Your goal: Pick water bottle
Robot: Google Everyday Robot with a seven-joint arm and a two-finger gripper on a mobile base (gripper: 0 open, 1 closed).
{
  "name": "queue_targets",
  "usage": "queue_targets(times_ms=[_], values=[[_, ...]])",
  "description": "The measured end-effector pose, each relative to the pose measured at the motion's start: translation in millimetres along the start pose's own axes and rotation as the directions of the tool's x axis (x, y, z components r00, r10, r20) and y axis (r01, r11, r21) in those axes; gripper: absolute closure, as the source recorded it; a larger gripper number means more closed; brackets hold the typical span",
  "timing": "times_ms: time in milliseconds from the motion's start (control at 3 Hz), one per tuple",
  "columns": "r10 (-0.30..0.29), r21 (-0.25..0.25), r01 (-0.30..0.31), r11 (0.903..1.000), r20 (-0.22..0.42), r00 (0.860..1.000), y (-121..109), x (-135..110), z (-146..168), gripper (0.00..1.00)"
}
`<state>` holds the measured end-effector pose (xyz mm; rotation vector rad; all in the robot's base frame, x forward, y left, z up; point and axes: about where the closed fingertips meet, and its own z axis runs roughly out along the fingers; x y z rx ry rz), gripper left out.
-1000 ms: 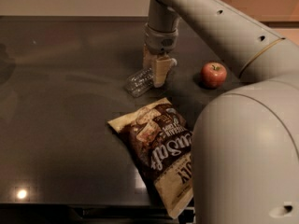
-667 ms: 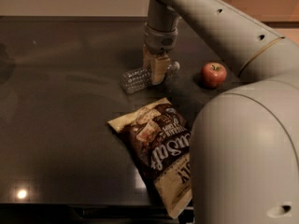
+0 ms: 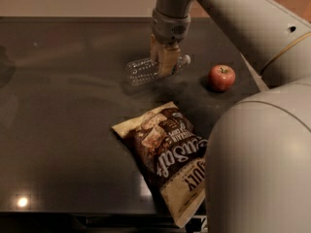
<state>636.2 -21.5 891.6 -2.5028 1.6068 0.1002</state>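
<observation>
Camera view shows the hand [image 3: 164, 64] reaching straight down from the arm [image 3: 233, 13], its two fingers clamped across the middle of the water bottle [image 3: 141, 72]. The bottle lies sideways in that grip, its ribbed body sticking out on one side of the hand and its capped end on the other. The grasp looks made. Whether the bottle has cleared the dark tabletop [image 3: 63, 130] I cannot tell, though the faint shadow under it suggests a slight lift. What is left, by my reading, is raising it well clear. A red apple [image 3: 222, 77] sits near the hand on the cap side, apart from it. A brown chip bag [image 3: 165, 154] lies flat nearer the camera than the hand. Neither blocks a straight upward pull.
</observation>
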Motion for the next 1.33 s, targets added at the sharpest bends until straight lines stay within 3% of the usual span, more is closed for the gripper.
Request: queue_targets(times_ms=[667,1000,1333], values=[[-0.081,0.117,0.078,0.9901,0.022,0.996,-8.8,-20.9,-61.2,1.00],[-0.098,0.196,0.089,0.9764,0.033,0.995,-27.0,-27.8,-79.0,1.00],[-0.099,0.222,0.089,0.9709,0.036,0.994,-35.4,-29.7,-78.0,1.00]])
